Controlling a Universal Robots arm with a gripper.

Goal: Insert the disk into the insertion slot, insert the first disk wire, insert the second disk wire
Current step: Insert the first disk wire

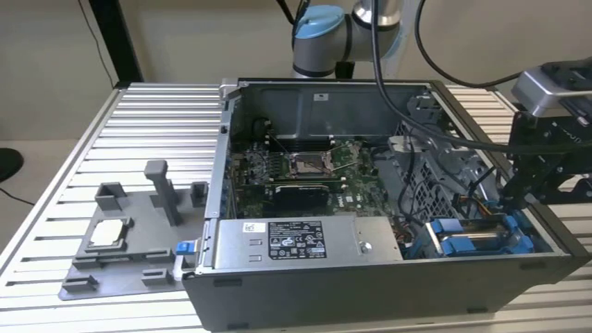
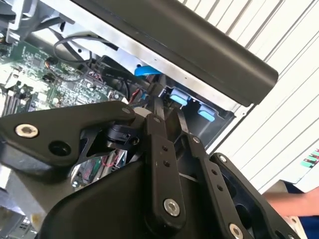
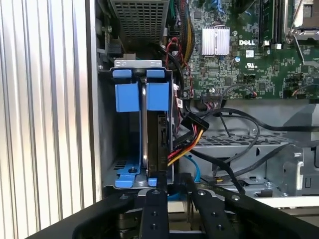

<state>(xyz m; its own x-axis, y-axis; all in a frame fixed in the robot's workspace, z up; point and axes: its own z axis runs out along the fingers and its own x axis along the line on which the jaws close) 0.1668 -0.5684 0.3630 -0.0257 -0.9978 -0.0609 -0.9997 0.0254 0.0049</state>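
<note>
The disk [image 3: 152, 142] stands on edge inside the insertion slot [image 3: 107, 149], and its blue carrier tabs [image 3: 134, 97] show at the far end. In the exterior view the slot [image 1: 472, 236] sits in the case's near corner on the exterior view's right. My gripper [image 3: 172, 181] hovers just over the near end of the disk, open by a narrow gap with nothing seen between the fingers. It also shows as gripper [image 1: 509, 205] and gripper [image 2: 169, 113]. A black connector with yellow, red and orange wires [image 3: 192, 121] hangs beside the disk. A thin blue cable [image 3: 194, 167] lies below it.
The motherboard [image 1: 306, 166] fills the case floor, with the grey power-supply box [image 1: 296, 239] along the near side. Loose black cables [image 3: 239, 119] cross beside the bay. A grey fixture plate holding a small chip [image 1: 107, 232] lies on the ribbed table at the exterior view's left.
</note>
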